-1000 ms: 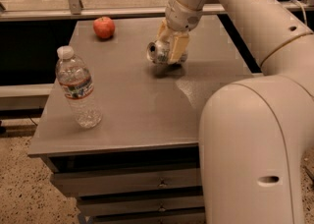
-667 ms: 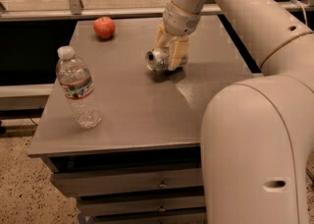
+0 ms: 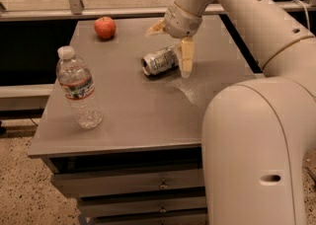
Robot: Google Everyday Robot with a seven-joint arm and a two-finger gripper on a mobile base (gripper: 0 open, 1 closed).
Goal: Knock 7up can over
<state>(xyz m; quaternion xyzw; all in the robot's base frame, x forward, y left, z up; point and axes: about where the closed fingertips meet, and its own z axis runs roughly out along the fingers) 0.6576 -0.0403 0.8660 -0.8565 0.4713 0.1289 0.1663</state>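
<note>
The 7up can (image 3: pixel 159 62) is a silvery can with green markings. It lies on its side in the middle of the grey table (image 3: pixel 128 110), its top end facing left toward me. My gripper (image 3: pixel 168 51) hangs just above and behind the can. Its tan fingers are spread wide: one fingertip (image 3: pixel 186 63) points down at the can's right end and seems to touch it, and the other sticks out to the left above the can. The gripper holds nothing.
A clear plastic water bottle (image 3: pixel 78 87) with a white cap stands upright near the table's front left. A red apple (image 3: pixel 105 27) sits at the back left. My white arm fills the right side. Drawers sit under the tabletop.
The can was between the fingers, leaning over; now it lies flat on its side. The gripper has opened wide.
</note>
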